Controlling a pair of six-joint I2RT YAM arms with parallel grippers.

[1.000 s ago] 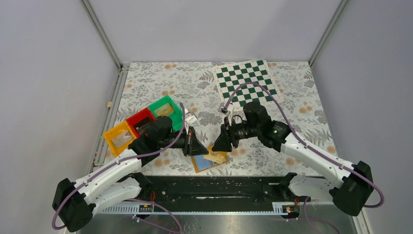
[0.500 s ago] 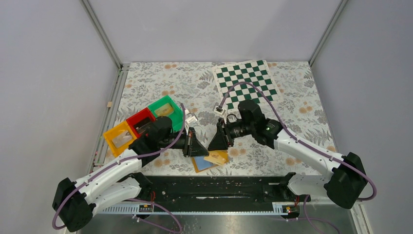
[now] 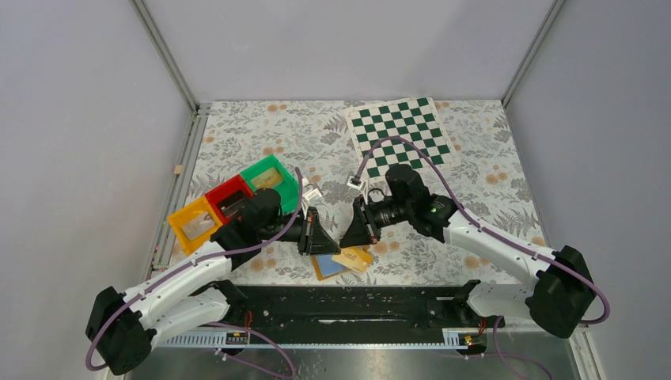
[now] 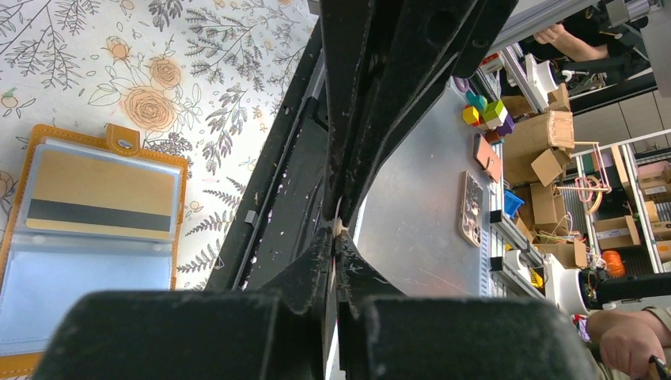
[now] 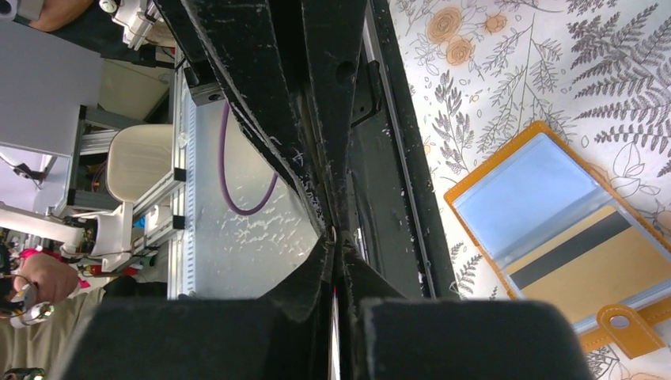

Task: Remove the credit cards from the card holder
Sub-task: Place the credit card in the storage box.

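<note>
The card holder point(image 3: 326, 266) lies open on the flowered cloth near the front edge, pale blue inside with an orange border point(image 4: 95, 273) point(image 5: 522, 194). One tan credit card point(image 3: 354, 258) with a black stripe sits in its clear sleeve point(image 4: 99, 198) point(image 5: 593, 261). High above the holder, my left gripper point(image 3: 335, 241) point(image 4: 338, 231) and right gripper point(image 3: 343, 237) point(image 5: 333, 237) meet tip to tip. Both are turned on their sides with jaws shut. A gold card is held where the tips touch.
Orange point(image 3: 192, 224), red point(image 3: 229, 198) and green point(image 3: 269, 178) bins stand in a row at the left, by my left arm. A green-and-white chessboard point(image 3: 402, 133) lies at the back right. A black rail point(image 3: 348, 305) runs along the front edge.
My right gripper slid left toward the left gripper's tip and its jaws went from open to shut. The left gripper and the card holder stayed put.
</note>
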